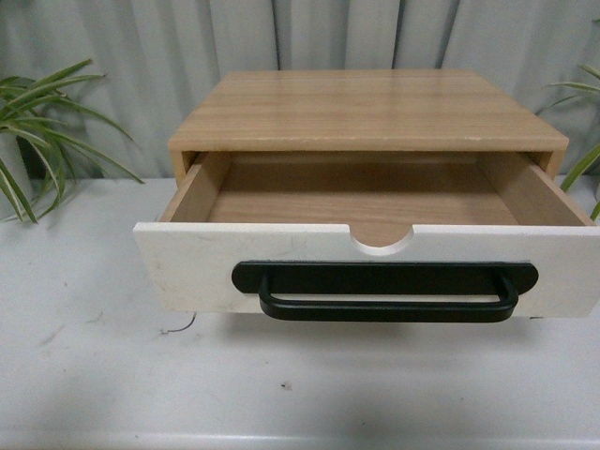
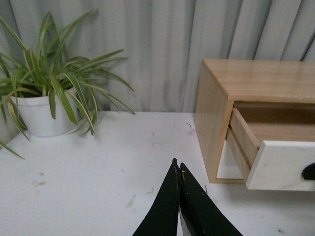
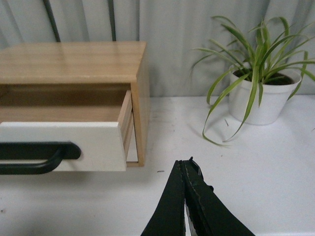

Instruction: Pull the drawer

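Observation:
The drawer stands pulled well out of its light wood cabinet. Its white front carries a long black bar handle and a half-round notch in the top edge; the light wood inside shows bare. Neither arm appears in the front view. My left gripper is shut with nothing in it, over the table to the left of the drawer. My right gripper is shut too, holding nothing, to the right of the drawer. Both stay apart from the handle.
A potted spider plant in a white pot stands at the back left of the white table, another at the back right. Grey pleated curtain hangs behind the cabinet.

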`<state>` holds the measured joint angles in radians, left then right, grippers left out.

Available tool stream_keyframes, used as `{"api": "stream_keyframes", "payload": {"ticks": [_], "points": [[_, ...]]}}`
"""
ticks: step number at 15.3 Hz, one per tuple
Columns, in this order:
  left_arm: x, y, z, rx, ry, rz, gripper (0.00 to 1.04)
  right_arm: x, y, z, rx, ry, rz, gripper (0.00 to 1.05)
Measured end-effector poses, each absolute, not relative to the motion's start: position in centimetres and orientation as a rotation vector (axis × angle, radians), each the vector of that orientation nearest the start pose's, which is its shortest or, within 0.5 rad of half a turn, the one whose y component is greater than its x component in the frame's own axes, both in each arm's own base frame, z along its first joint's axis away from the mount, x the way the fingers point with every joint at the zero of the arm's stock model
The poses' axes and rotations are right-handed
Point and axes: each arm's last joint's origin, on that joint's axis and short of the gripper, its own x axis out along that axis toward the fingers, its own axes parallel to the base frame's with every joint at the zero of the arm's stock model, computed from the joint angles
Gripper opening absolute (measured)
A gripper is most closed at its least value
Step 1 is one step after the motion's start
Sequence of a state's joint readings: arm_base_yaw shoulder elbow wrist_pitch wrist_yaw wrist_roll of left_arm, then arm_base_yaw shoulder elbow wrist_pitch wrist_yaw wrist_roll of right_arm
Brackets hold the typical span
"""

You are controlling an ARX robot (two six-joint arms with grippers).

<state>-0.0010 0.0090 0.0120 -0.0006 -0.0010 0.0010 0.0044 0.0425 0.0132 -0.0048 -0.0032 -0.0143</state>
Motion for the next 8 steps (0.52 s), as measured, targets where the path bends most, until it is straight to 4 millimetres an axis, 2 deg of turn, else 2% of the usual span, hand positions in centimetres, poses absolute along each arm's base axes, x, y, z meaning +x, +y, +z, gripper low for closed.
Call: {"api": "stream_keyframes", "payload": {"ticks": [1,8], "points": [[9.77,-0.01,16.54,0.001,0.007,0.0,0.02,9.69,0.05,17.04,-0.014,-0.029,0.007,0.02],[9.76,-0.01,16.59,0.001,0.002,0.0,0.02,9.71,0.04,16.74,-0.014,-0.006,0.003,0.02]]}}
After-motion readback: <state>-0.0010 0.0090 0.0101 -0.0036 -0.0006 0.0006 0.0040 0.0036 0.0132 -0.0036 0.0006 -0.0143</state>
